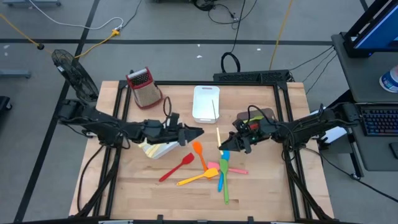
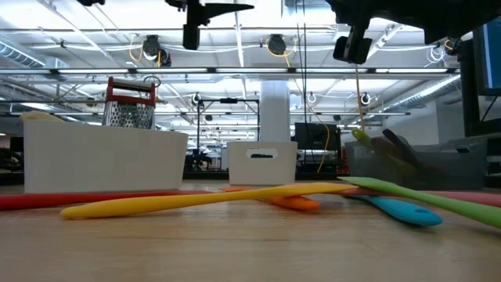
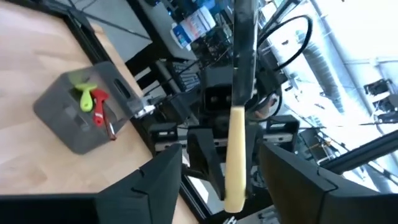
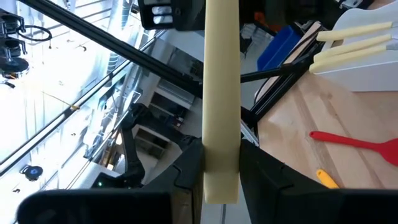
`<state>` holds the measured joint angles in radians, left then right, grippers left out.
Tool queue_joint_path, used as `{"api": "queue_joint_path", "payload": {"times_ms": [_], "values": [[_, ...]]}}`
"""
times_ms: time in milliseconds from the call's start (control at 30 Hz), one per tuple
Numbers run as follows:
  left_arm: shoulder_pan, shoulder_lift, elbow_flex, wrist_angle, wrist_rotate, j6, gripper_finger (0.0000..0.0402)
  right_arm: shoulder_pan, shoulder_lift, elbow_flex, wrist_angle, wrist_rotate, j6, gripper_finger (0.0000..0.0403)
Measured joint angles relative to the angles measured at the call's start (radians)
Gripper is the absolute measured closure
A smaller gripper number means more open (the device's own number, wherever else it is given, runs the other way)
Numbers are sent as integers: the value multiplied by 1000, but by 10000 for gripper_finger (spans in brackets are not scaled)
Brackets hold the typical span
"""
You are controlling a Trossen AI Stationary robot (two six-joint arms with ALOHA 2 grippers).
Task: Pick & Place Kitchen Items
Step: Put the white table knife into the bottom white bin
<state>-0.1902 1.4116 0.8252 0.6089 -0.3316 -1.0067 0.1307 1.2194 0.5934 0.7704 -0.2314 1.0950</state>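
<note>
My left gripper (image 1: 186,133) is above the table's middle, half open and empty. Facing it, my right gripper (image 1: 229,144) is shut on a slim cream utensil (image 1: 218,136). Below and between them, loose utensils lie flat on the wood: a red spatula (image 1: 176,168), an orange one (image 1: 199,152), a yellow one (image 1: 198,177), a green one (image 1: 224,183), a blue one (image 1: 220,179) and a pink one (image 1: 231,168). A white bin (image 1: 158,150) holding cream utensils sits under my left gripper. My left gripper has nothing between its two fingers (image 3: 158,180). The cream utensil is beyond the fingertips, held by my right gripper. It is lifted clear of the table. My right gripper pinches the cream utensil's handle (image 4: 221,143) between its two fingers (image 4: 186,177), close to the handle's end. The shaft runs on past the fingertips. It is lifted clear of the table.
A second white bin (image 1: 206,102) stands at the far middle. A grey bin (image 3: 68,115) with a green and a red utensil sits below my right arm. A metal grater with a red top (image 1: 143,87) stands far left.
</note>
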Motion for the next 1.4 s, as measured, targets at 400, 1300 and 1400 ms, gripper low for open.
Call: {"api": "queue_joint_path", "payload": {"times_ms": [400,1300,1400], "values": [[24,149,134,-5,26,17,163,-20,0,0,-3,2,-3,333],[57,258,243,-59,105,1,165,-26,35,0,-11,53,-5,333],[57,259,243,-61,105,1,170,-29,39,0,-11,53,3,333]]}}
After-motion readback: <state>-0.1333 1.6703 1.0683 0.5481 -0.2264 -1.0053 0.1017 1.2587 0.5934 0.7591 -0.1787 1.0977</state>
